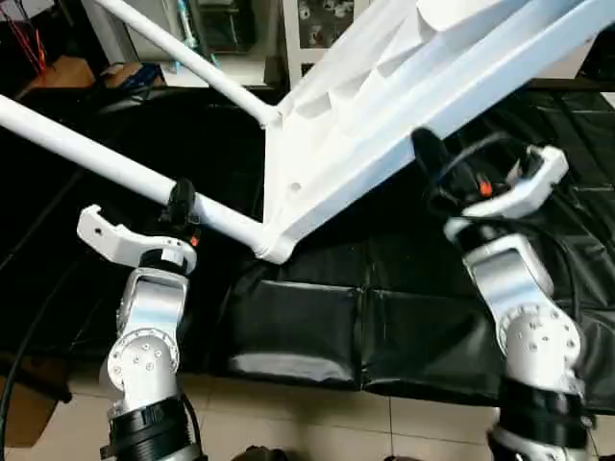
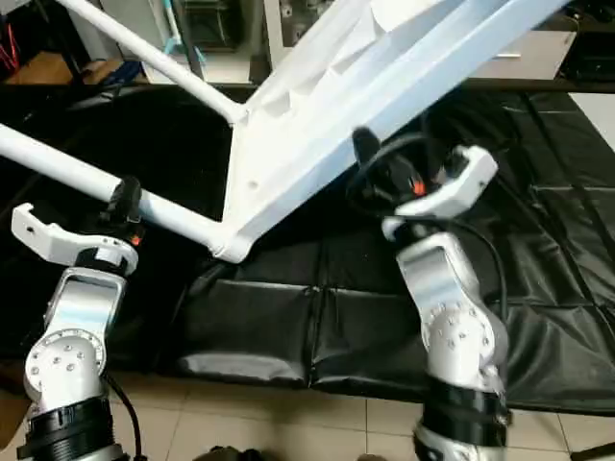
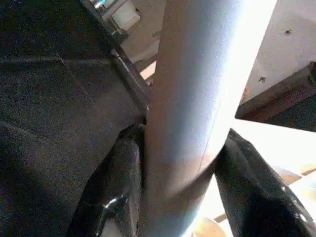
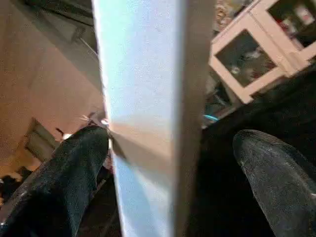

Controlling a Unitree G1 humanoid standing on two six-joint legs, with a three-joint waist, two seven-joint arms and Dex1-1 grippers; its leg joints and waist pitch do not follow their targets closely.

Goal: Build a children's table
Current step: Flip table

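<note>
Left gripper (image 1: 180,204): closed around a leg (image 1: 115,165) of the children's table. In the left wrist view both black fingers (image 3: 118,187) press the white tube (image 3: 197,98) from either side. Grip point sits well along the leg, toward its socket end.

Right gripper (image 1: 442,163): spread wide, straddling the long edge of the tabletop (image 1: 404,86). In the right wrist view one finger (image 4: 74,182) lies against the white rim (image 4: 143,113); the other finger (image 4: 276,177) stands apart from it with a dark gap between — not clamped.

Tabletop: tilted up on edge, running from the corner socket (image 1: 274,248) near picture centre up toward 2 o'clock in the head views. Ribbed underside faces the camera. The held leg leaves that low corner toward 10 o'clock. A second leg (image 1: 183,53) runs from the next corner (image 1: 272,117) toward 11 o'clock, roughly parallel to the first.

Beneath: black sheet (image 1: 317,327) over the work surface, creased, with tiled floor (image 1: 317,423) at 6 o'clock. White cabinet (image 2: 519,53) with glass doors at 1 o'clock behind the table. Cardboard (image 1: 58,72) at 10 o'clock.

Writing — no brand, label or lettering can be read on the table parts or arms; orange marks on both grippers are too small to make out.
</note>
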